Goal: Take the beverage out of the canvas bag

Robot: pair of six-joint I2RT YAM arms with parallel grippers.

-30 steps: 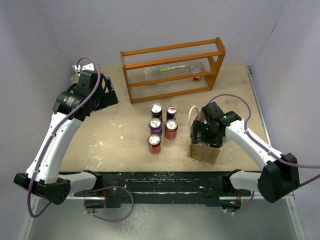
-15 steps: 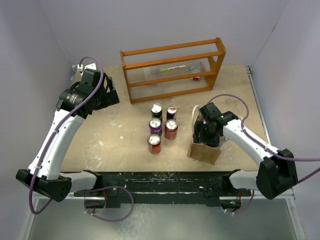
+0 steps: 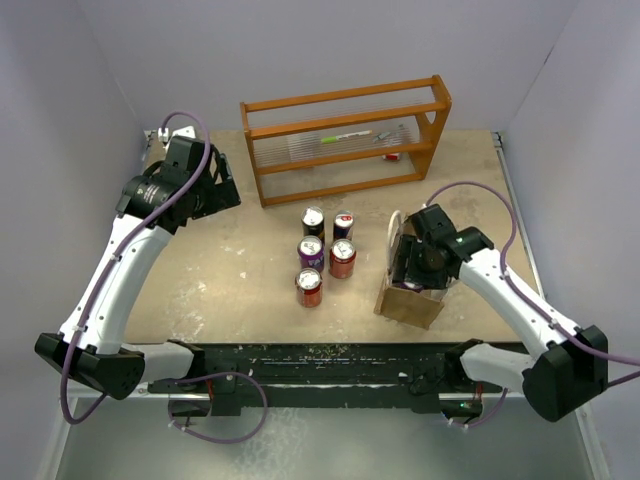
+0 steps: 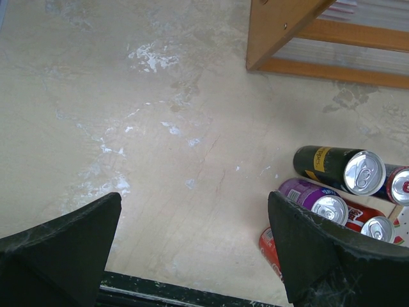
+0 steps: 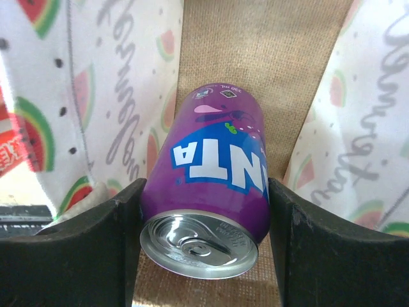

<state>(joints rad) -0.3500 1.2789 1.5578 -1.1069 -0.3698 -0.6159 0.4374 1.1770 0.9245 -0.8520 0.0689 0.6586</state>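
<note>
Right gripper [image 3: 418, 268], a second ago spread wide over the small tan-brown canvas bag [image 3: 408, 306], now sits in the bag's mouth. Its black fingers [image 5: 96, 256] are drawn in against both sides of the purple aluminium beverage can [image 5: 208, 173] lying inside. The right arm [image 3: 500, 290] shifts outward toward the right edge of the desk [image 3: 230, 270], and its purple cable [image 3: 480, 185] arches a little higher. The left gripper [image 3: 222, 182] stays almost still near the orange wooden rack [image 3: 345, 140].

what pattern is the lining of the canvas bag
White lining printed with watermelon slices and grey script; right wrist view shows it best.
</note>
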